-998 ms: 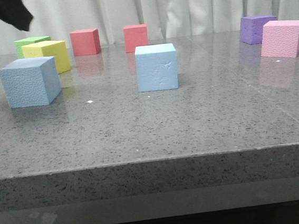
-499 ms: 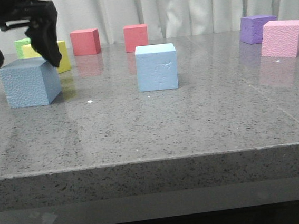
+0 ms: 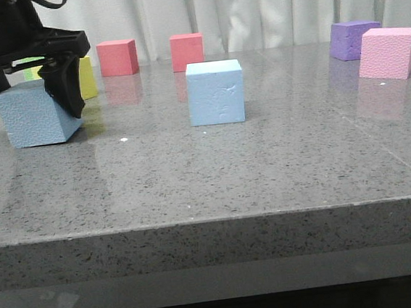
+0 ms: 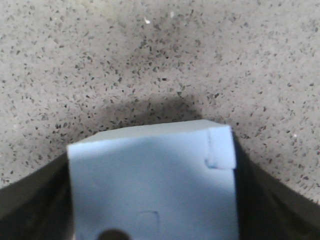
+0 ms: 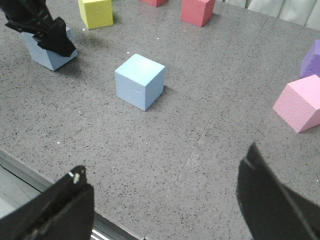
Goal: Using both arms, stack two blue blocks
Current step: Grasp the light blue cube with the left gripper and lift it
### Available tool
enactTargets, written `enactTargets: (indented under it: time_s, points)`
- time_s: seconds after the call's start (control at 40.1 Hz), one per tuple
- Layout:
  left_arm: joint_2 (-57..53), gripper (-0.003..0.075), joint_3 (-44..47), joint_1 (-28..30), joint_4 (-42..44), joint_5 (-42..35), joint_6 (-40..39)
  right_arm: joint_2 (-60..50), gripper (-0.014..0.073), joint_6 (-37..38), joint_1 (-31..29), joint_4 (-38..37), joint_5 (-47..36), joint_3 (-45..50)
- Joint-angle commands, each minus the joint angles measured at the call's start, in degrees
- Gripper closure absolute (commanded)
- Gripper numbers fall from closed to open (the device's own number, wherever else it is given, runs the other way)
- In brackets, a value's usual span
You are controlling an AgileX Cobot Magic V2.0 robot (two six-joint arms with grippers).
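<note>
Step in hand: the pick-up of the first blue block (image 3: pixel 36 114), judged from the left gripper (image 3: pixel 27 76) set down over it with one dark finger (image 3: pixel 67 91) on each side.
Left fingers: still closing on the block's two opposite faces; in the left wrist view the block (image 4: pixel 152 185) fills the gap between them but is not yet held.
Right fingers: the right gripper (image 5: pixel 162 200) is spread wide and holds nothing, high above the near edge of the surface (image 3: pixel 265 170).
Where the blocks are: the one being gripped sits near the left edge; the second blue block (image 3: pixel 216 92) stands free near the middle, well apart from it.
Next move calls for: a straight lift, a carry toward the middle, then a square set-down on the second block (the foam may shift if it lands skewed).
Look of the block: pale sky-blue foam, rough faces, a small dented mark near one top corner.
</note>
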Motion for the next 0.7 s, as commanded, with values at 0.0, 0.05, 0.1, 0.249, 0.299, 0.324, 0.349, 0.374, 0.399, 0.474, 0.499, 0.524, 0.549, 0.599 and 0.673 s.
enactTargets:
  time_s: [0.0,0.05,0.1,0.249,0.299,0.324,0.349,0.374,0.399,0.474,0.499,0.524,0.549,0.599,0.673]
  points:
    - [-2.6,0.03,-1.8,-0.4,0.1,-1.4,-0.6,0.1,0.0001,-0.6,-0.4,-0.8,-4.0,-1.4]
    - [-2.6,0.0321,-1.8,-0.4,0.1,-1.4,-0.6,0.1,0.0001,-0.6,-0.4,-0.8,-4.0,-1.4]
    - [-2.6,0.0343,-1.8,-0.4,0.1,-1.4,-0.6,0.1,0.0001,-0.6,-0.4,-0.8,-4.0,-1.4]
    - [-2.6,0.0388,-1.8,-0.4,0.0,-1.4,-0.6,0.1,0.0001,-0.6,-0.4,-0.8,-4.0,-1.4]
    - [-2.6,0.0387,-1.8,-0.4,-0.1,-1.4,-0.6,0.1,0.0001,-0.6,-0.4,-0.8,-4.0,-1.4]
    - [-2.6,0.0387,-1.8,-0.4,-0.1,-1.4,-0.6,0.1,0.0001,-0.6,-0.4,-0.8,-4.0,-1.4]
    - [-2.7,0.0387,-1.8,-0.4,-0.2,-1.3,-0.6,0.1,0.0001,-0.6,-0.4,-0.8,-4.0,-1.4]
    - [-2.7,0.0387,-2.0,-0.4,-0.2,-1.0,-0.2,0.1,0.0001,-0.6,-0.4,-0.8,-4.0,-1.4]
    - [-2.9,0.0387,-2.1,-0.4,-0.7,-0.8,0.4,0.1,0.0001,-0.6,-0.4,-0.8,-4.0,-1.4]
    - [-3.3,0.0387,-3.3,-0.4,-3.4,1.1,5.7,0.1,0.0001,-0.6,-0.4,-0.8,-4.0,-1.4]
    - [-3.4,0.0387,-3.9,-0.4,-4.5,2.0,6.9,0.1,0.0001,-0.6,-0.4,-0.8,-4.0,-1.4]
    - [-3.4,0.0387,-4.9,-0.4,-5.9,3.2,9.9,0.1,0.0001,-0.6,-0.4,-0.8,-4.0,-1.4]
    - [-3.4,0.0387,-5.9,-0.4,-7.1,4.1,12.0,0.1,0.0001,-0.6,-0.4,-0.8,-4.0,-1.4]
    - [-3.4,0.0387,-8.2,-0.4,-10.4,6.7,17.0,0.1,0.0001,-0.6,-0.4,-0.8,-4.0,-1.4]
    - [-3.4,0.0387,-12.2,-0.4,-14.5,10.4,23.2,0.1,0.0001,-0.6,-0.4,-0.8,-4.0,-1.4]
